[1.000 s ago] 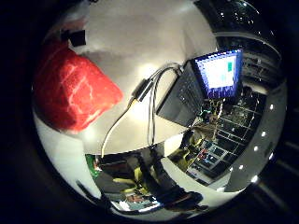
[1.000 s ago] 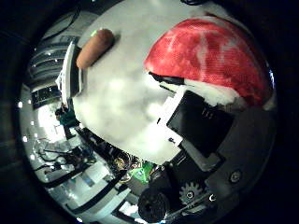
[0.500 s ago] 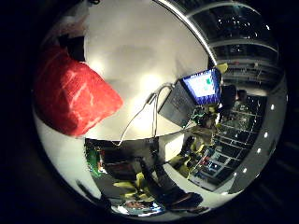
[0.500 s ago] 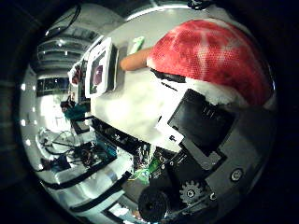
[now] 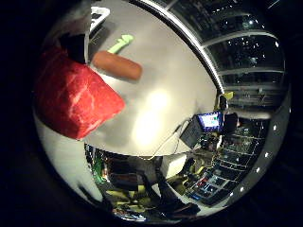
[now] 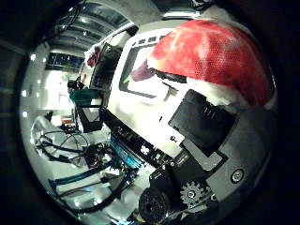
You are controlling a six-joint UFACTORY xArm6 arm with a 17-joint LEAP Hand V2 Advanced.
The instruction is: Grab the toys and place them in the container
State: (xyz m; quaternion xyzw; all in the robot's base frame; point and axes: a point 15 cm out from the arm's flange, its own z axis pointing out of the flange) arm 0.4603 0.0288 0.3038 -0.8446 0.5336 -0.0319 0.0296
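A red meat toy [image 6: 215, 51], marbled with white, fills much of the thumb side view and lies right against the palm. My right hand [image 6: 206, 136] is curled round it, black and white finger parts pressing on its underside. The same toy [image 5: 71, 97] shows in the little finger side view, held above the white table [image 5: 161, 90]. Just past the toy stands a white container [image 6: 123, 71] with a purple toy [image 6: 140, 72] inside. On the table lie a brown sausage toy [image 5: 117, 65] and, beyond it, a green toy [image 5: 120, 43].
A laptop [image 5: 209, 121] with a lit screen sits near the table's far edge, a cord running from it. Racks and equipment surround the table. Another dark bin [image 6: 105, 65] stands behind the white container.
The hand has carried the red meat toy across the table. The laptop now looks far off, the sausage and green toy have come into view, and the white container appears close by.
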